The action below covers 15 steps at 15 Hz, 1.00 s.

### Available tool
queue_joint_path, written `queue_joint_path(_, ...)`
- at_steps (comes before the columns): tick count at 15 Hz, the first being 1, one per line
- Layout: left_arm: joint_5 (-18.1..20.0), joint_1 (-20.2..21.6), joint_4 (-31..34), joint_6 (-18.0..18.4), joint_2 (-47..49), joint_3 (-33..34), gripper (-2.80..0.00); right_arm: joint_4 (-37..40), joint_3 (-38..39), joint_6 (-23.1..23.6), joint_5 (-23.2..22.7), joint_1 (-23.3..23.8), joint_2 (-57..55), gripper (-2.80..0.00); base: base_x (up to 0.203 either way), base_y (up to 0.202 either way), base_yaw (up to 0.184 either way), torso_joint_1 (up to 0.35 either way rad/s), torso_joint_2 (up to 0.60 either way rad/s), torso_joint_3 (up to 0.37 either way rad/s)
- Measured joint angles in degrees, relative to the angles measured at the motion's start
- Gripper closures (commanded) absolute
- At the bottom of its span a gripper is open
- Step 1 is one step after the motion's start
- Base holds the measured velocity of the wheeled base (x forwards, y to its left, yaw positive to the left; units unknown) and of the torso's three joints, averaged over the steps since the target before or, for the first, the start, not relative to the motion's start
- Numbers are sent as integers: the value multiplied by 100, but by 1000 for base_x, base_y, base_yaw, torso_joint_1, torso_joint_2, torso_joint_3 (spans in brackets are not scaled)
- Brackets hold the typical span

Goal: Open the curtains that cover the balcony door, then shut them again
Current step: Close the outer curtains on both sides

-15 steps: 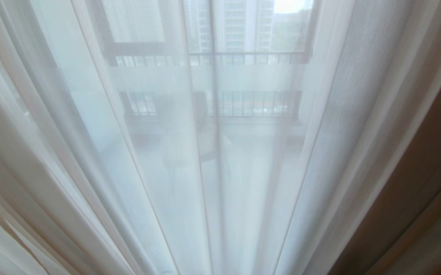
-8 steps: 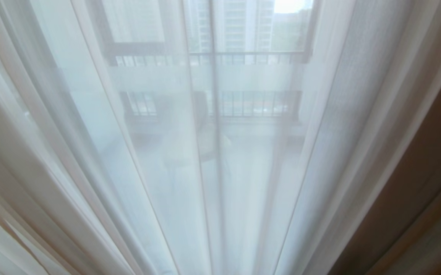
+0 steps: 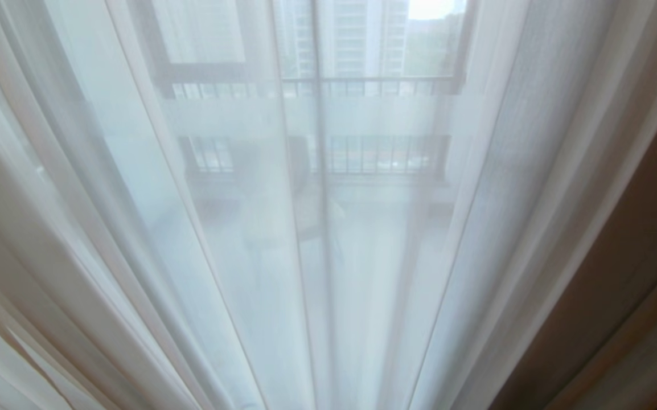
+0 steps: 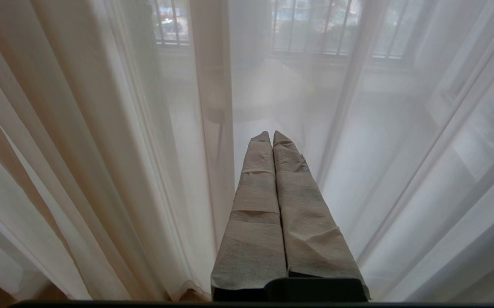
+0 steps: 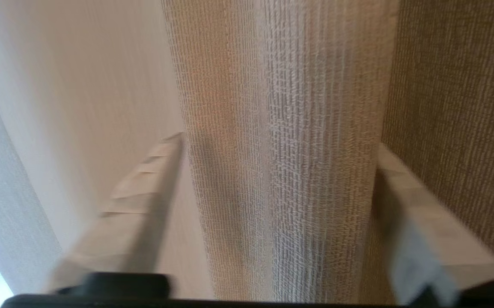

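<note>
The curtains [image 3: 237,239] fill almost the whole head view. They hang in long pleats from top to floor, so their long axis is vertical — in the head view the folds spread like a fan, narrow at the bottom and wide at the top. The thin layer is a white sheer that lets light through. The thick layer [image 3: 619,273] is opaque cream-beige cloth and hangs at the right edge of that view. In the right wrist view its weave shows as fine ribs [image 5: 281,162].

Behind the sheer stands the balcony door [image 3: 320,171], closed off by the fabric; a dark upright frame bar runs through the middle, and a pale frosted band [image 3: 317,117] crosses it. Further out, black railings [image 3: 380,154] and tall buildings [image 3: 357,34] are dimly seen.

The left gripper [image 4: 272,136] is low in front of the sheer, its two cloth-wrapped fingers [image 4: 255,201] pressed together with nothing between them, pointing toward the door.

The right gripper [image 5: 279,171] is at the thick layer — its fingers [image 5: 144,188] stand wide apart, with one rounded pleat between them. Whether the fingers touch this pleat I cannot tell.
</note>
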<state>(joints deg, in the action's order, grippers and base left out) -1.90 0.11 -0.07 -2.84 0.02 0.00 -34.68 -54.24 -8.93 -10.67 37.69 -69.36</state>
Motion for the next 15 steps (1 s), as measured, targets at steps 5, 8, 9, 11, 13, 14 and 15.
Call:
queue_joint_path(5,0,-1,0,0,0,0,0,6,13,-69,0,2,-8,0,0,0,0,0,0,0)
queue_joint_path(8,1,0,0,0,0,0,0,2,24,-225,2,2,13,0,0,0,0,0,0,0)
queue_joint_path(9,0,0,0,-2,0,0,0,3,27,-232,1,2,18,0,0,0,0,0,0,0)
queue_joint_path(11,1,-1,0,-2,0,0,0,-2,40,-235,1,2,25,0,0,0,0,0,0,0)
queue_joint_path(13,0,-1,0,-1,0,0,0,-4,44,-236,1,2,26,0,0,0,0,0,0,0)
queue_joint_path(14,0,0,0,0,0,0,0,-2,44,-235,-1,2,34,0,0,0,0,0,0,0)
queue_joint_path(15,0,0,0,0,0,0,0,3,44,-240,-11,-1,51,0,0,0,0,0,0,0)
